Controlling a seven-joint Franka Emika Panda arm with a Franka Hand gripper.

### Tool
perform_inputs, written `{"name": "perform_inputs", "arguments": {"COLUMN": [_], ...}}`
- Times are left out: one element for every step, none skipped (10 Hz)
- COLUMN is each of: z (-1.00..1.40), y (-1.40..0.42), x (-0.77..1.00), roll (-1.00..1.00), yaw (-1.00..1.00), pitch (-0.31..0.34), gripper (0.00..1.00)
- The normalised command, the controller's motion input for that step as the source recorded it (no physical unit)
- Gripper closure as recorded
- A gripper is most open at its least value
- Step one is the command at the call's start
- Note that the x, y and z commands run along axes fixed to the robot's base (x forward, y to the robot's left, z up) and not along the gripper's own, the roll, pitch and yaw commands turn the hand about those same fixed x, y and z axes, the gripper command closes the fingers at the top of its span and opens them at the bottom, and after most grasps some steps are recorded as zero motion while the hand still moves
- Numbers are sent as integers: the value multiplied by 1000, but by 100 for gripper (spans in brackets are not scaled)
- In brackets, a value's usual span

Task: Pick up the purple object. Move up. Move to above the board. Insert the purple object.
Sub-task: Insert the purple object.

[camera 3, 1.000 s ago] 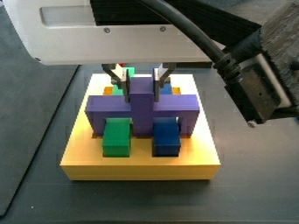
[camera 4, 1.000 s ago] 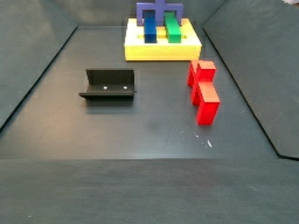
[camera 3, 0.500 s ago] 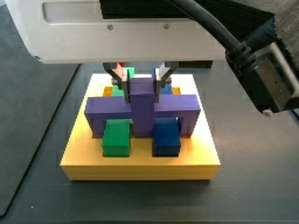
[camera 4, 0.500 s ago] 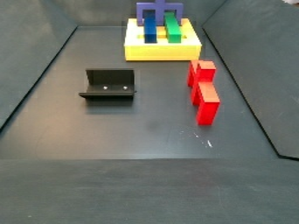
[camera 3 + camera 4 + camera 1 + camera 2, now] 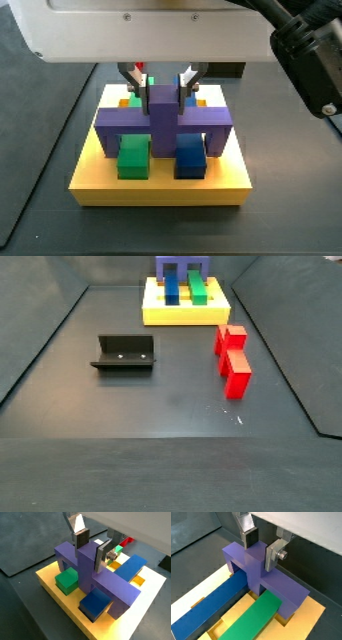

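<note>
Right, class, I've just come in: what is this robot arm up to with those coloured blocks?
The arm's end effector is over the yellow board, its fingers on either side of the purple object's central post. The purple object is held just above the board, straddling the long green bar and long blue bar. The fingers press the post. A red upright block and a small black open box sit apart on the floor.

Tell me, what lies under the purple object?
Under the purple object, flanked by the gripper, pass a green bar and a blue bar on the board. Its leg ends are visible.
</note>
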Motion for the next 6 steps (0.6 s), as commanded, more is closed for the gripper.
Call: {"name": "perform_inputs", "arguments": {"z": [0,-137,-74,-29,-123,-220], "y": [0,94,17,71,29,0], "x": [-11,0,29,46,0,0], "roll": [-271,-149,0,101,63,0], "yaw": [94,117,74,37,26,0], "pitch": [27,0,0,7,0,0], "gripper": [100,100,100,100,100,100]}}
